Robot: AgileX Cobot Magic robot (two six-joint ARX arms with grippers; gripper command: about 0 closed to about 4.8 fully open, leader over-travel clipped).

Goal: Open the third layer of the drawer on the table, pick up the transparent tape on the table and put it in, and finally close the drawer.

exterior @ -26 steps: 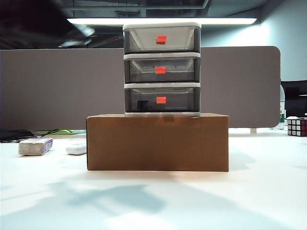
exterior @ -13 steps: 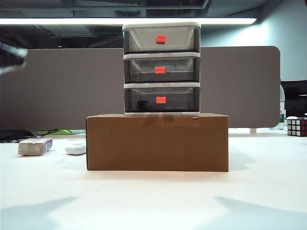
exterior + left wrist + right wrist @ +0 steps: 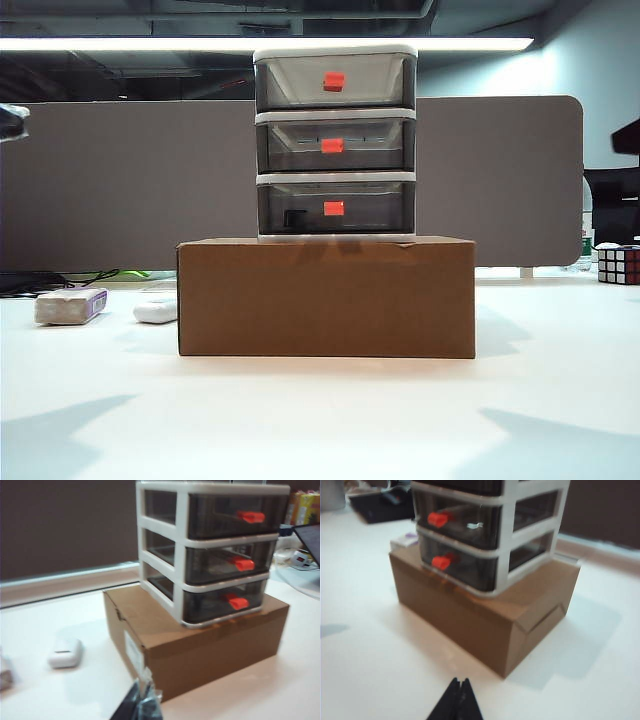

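Drawer (image 3: 335, 140) shut, atop box (image 3: 326, 297).

Glossy smoky plastic drawer (image 3: 335, 145) in a white frame sits on a matt brown cardboard box (image 3: 326, 297).

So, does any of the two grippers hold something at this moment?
No, nothing is held. The left gripper and the right gripper are both shut and empty, above the table, away from the drawer.
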